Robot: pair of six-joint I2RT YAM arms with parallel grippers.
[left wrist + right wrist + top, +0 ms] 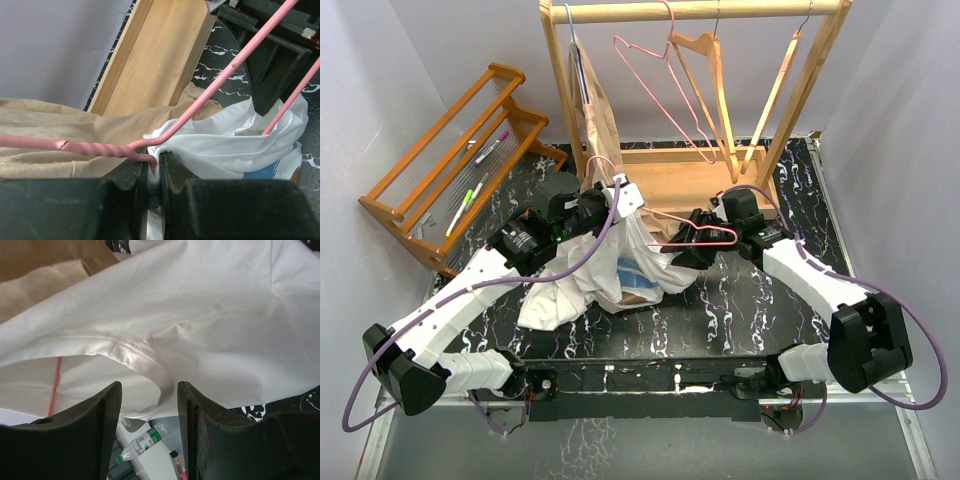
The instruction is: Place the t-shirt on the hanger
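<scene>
The white t-shirt (620,272) lies bunched on the table between the arms, some blue print showing low down. A pink wire hanger (698,231) is partly threaded into it. My left gripper (617,200) holds the shirt's top edge up. In the left wrist view this gripper (154,167) is shut on a fold of t-shirt (240,145), with the hanger's (215,87) bent wire end pinched in beside the cloth. My right gripper (686,250) is at the shirt's right side. In its own view it (149,390) is open, with the t-shirt (200,305) draped just beyond its tips and a pink length of hanger (54,385) at left.
A wooden clothes rack (700,10) stands behind, carrying a beige garment (595,110), another pink hanger (660,70) and light-wood hangers (715,85). Its base (670,175) sits close behind the grippers. A slatted wooden shelf (460,150) with markers is at far left.
</scene>
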